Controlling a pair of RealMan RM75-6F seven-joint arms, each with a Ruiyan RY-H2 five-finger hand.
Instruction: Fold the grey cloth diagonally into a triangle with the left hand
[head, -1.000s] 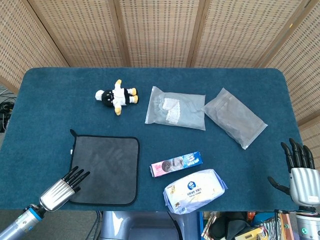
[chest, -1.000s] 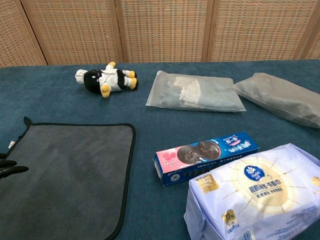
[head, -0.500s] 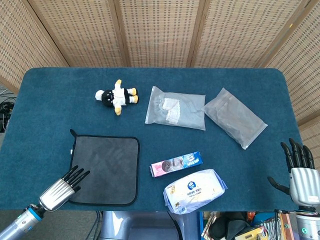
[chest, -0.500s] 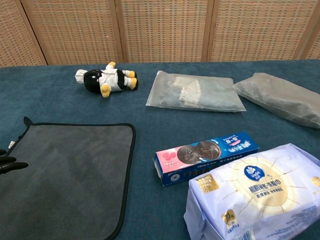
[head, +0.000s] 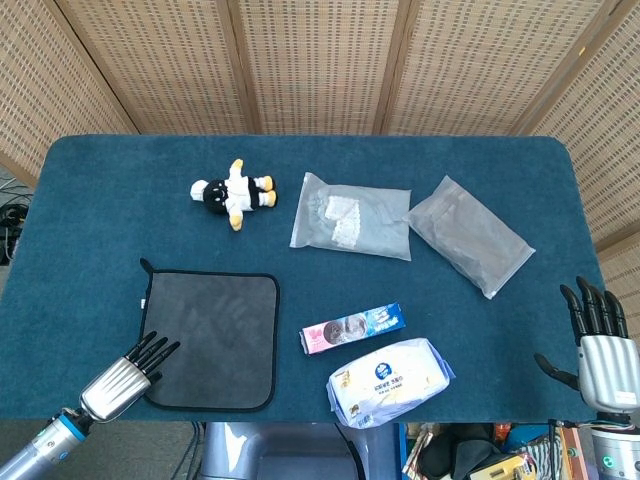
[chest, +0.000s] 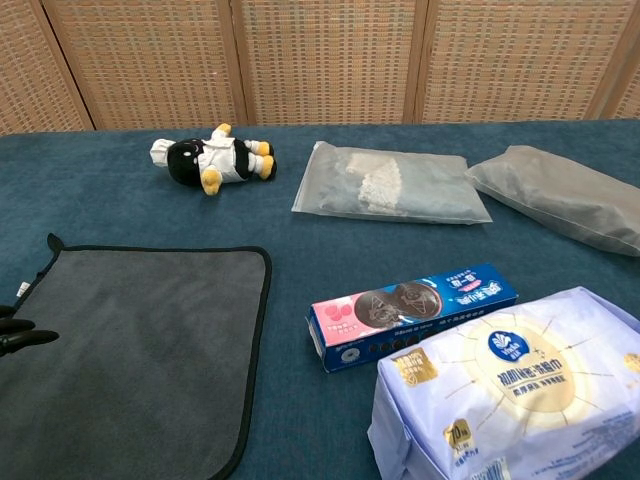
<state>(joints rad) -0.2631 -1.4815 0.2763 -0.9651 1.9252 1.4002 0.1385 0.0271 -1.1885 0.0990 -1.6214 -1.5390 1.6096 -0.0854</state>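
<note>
The grey cloth lay flat and unfolded on the blue counter, still a full square w/ black edging, so the fold was not yet begun. The left hand was at the cloth's near-left corner, empty, fingers straight and a little apart, gripping nothing. Its fingertips pointed up and to the right, over the corner region; whether they touched the fabric I cannot tell. In the chest view only dark fingertips showed at the left edge, over the cloth's left border.

From the left hand the cloth spread away forward and to the right, so the diagonal ran from the corner by the hand to the far-right corner. In my judgement the next move needs a pinch of this near corner, then carrying it along that diagonal.

The right hand was well apart, at the counter's right edge, empty w/ fingers upright and spread. The left hand was clearly the nearer one. The Oreo box lay just beyond the cloth's right edge.
</note>
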